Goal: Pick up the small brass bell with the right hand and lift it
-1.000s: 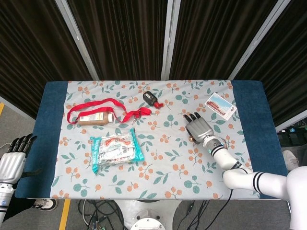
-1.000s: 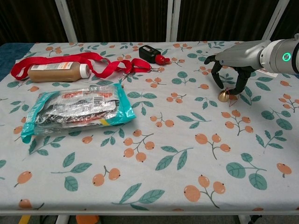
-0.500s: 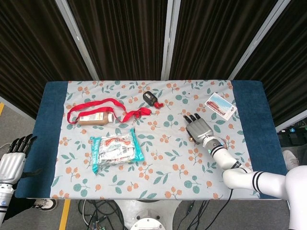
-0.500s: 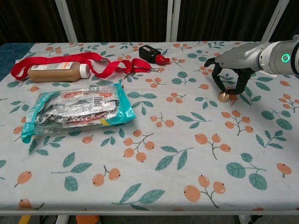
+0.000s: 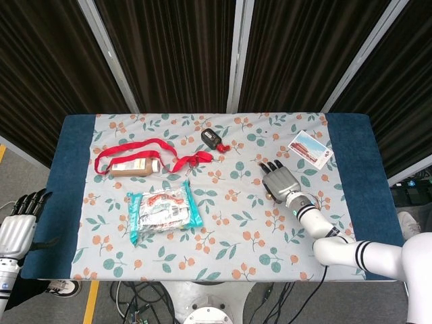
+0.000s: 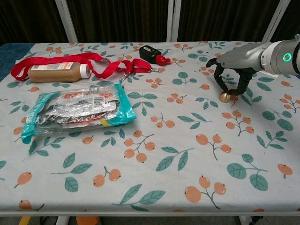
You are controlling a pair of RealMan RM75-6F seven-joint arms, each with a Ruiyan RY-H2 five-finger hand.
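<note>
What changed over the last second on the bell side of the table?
The right hand drew its fingers in closer around the small brass bell, which still sits on the tablecloth, not lifted. The left hand, bottle, lanyard and snack pack stayed put.

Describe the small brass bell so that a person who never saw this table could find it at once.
Look at the right side of the flowered tablecloth, where the right robot hand reaches down with curled fingers. Directly under those fingers sits the small brass bell, on the cloth. It is the only shiny golden, rounded thing there, unlike the flat printed orange berries around it.
</note>
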